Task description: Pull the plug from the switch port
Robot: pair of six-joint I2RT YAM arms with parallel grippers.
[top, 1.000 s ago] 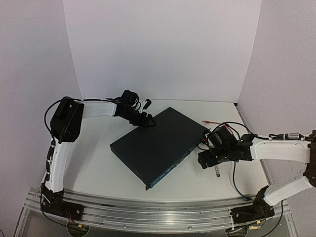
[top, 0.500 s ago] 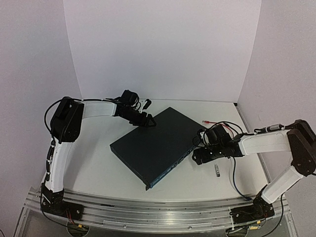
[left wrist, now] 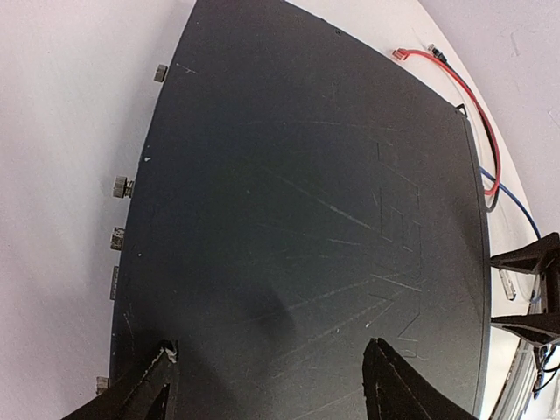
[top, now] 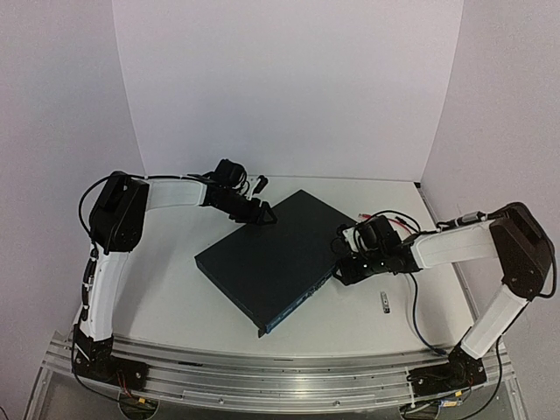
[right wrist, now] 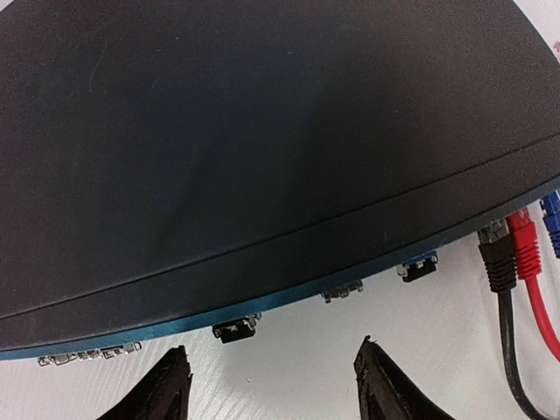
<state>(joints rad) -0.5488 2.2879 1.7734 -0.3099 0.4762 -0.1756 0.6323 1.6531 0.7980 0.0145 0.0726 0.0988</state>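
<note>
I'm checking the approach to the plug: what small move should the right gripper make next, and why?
Probably move the right gripper forward to the small plug-in module ahead of its jaws. Its jaws stand open on nothing, facing the module sticking out of the switch, while the black plug and red plug sit off to one side.

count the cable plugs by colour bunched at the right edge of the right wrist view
black plug: 1
red plug: 1
blue plug: 1
total: 3, all at the right end of the switch
</note>
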